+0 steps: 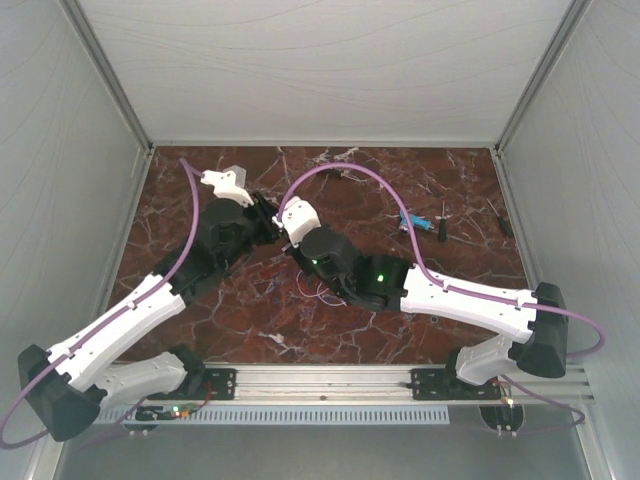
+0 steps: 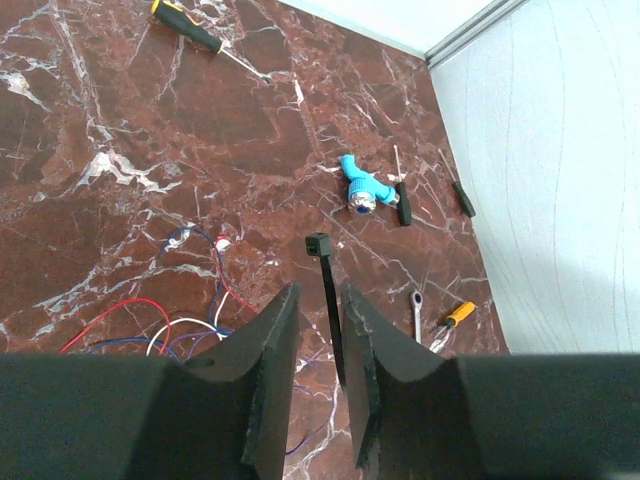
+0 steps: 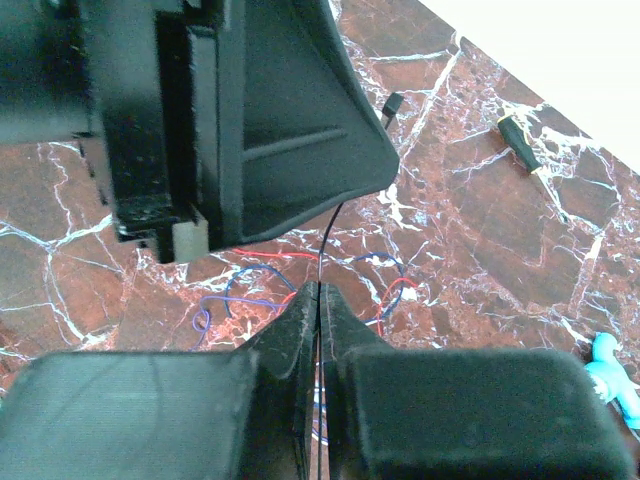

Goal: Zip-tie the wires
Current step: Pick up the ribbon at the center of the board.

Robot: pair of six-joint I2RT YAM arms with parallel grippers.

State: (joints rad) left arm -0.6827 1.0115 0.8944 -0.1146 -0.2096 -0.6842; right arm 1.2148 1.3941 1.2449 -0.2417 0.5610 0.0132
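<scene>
1. Left gripper [image 2: 318, 290]: its jaws stand partly apart around the black zip tie [image 2: 317, 243]; whether they pinch it, I cannot tell.
2. Right gripper [image 3: 317, 290]: clamped on the tie's thin tail.
3. The wires [image 1: 320, 292] lie loose near the middle of the table [image 1: 230, 330], toward its near edge. They look light, limp and likely to splay, so gather them where the loops bunch.

You have a thin black plastic zip tie [image 2: 327, 300] standing between the left gripper [image 2: 320, 293] fingers, its tail in the right gripper [image 3: 318, 292]. Below, the tangle of thin red, white and blue looped wires [image 1: 322, 292] lies on the red marble table [image 1: 250, 320], with the small light-blue pipe fitting farther back to the right.
</scene>
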